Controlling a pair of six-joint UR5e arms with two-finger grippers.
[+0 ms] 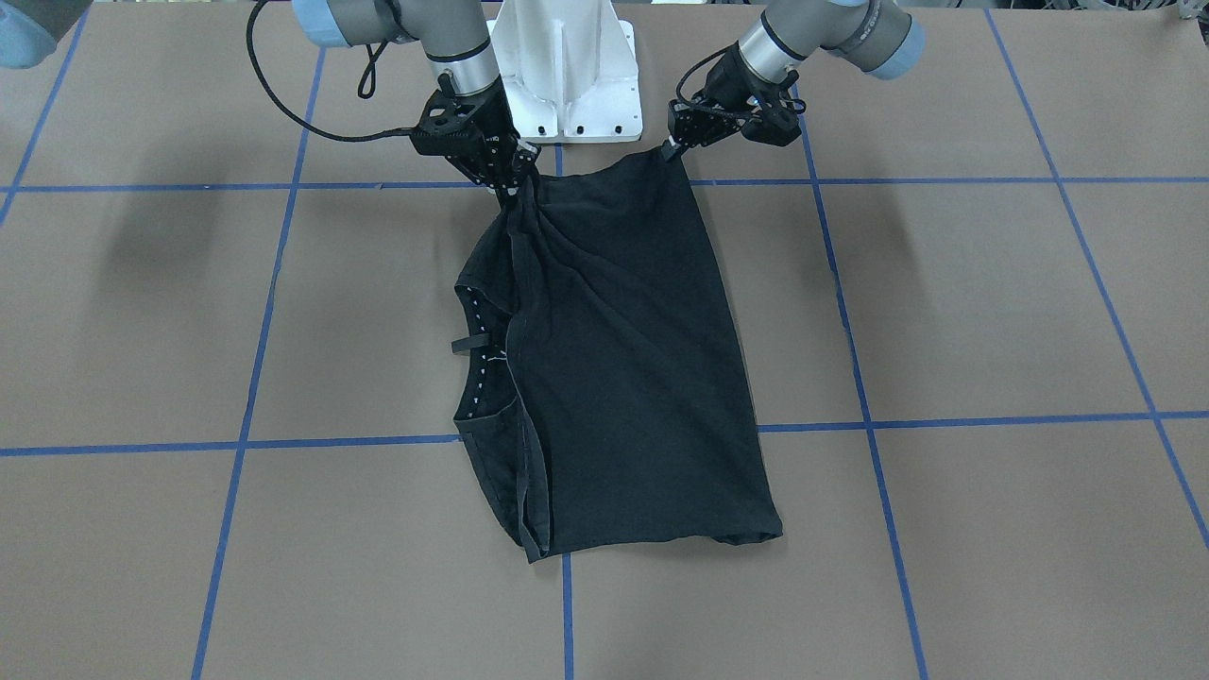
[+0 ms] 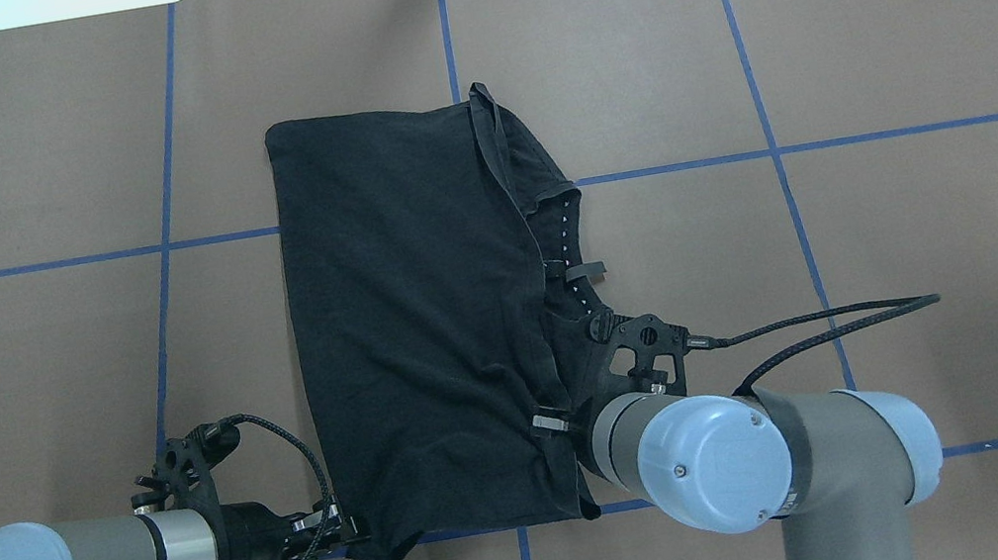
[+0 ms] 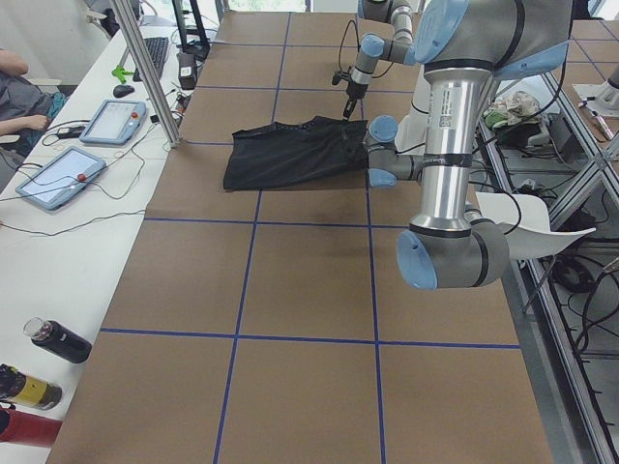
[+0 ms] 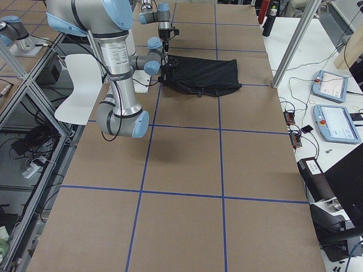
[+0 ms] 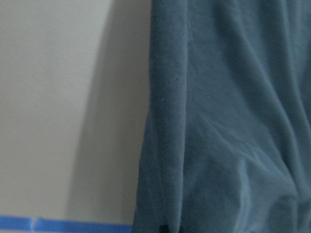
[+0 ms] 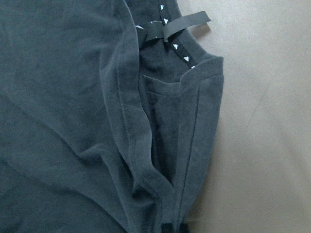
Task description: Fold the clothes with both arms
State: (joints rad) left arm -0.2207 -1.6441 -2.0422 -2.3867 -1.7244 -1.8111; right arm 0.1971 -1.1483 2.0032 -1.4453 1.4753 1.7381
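First, the front-facing view. The brown table (image 1: 992, 312) carries a grid of blue tape lines (image 1: 945, 179), and the white pedestal base (image 1: 576, 76) stands at its robot-side edge. The black T-shirt (image 1: 633, 359) lies folded near the middle, plain side up, with nothing in front of it. The left gripper (image 1: 669, 149) is pinched onto one corner nearest the base. The right gripper (image 1: 515, 181) is clenched on bunched fabric at the other, and creases fan out from it.

Next, the overhead view. The right arm (image 2: 698, 464) covers part of the garment's near edge and most of its own gripper. The left gripper meets the near corner from the side.

From the exterior left view, we note two handheld screens (image 3: 114, 121), bottles (image 3: 58, 340) and a metal post (image 3: 150, 72) on the side bench. The left arm (image 3: 450, 106) hides the shirt's robot-side end.

From the exterior right view, the near arm masks that same end. The jaws are too small here to judge.

On the left wrist view, cloth fills the right half beside bare table.

On the right wrist view, we see the neck tape (image 6: 174, 46) and a hang loop (image 6: 189, 20). Only a dark sliver, probably a fingertip, shows at the bottom edge.
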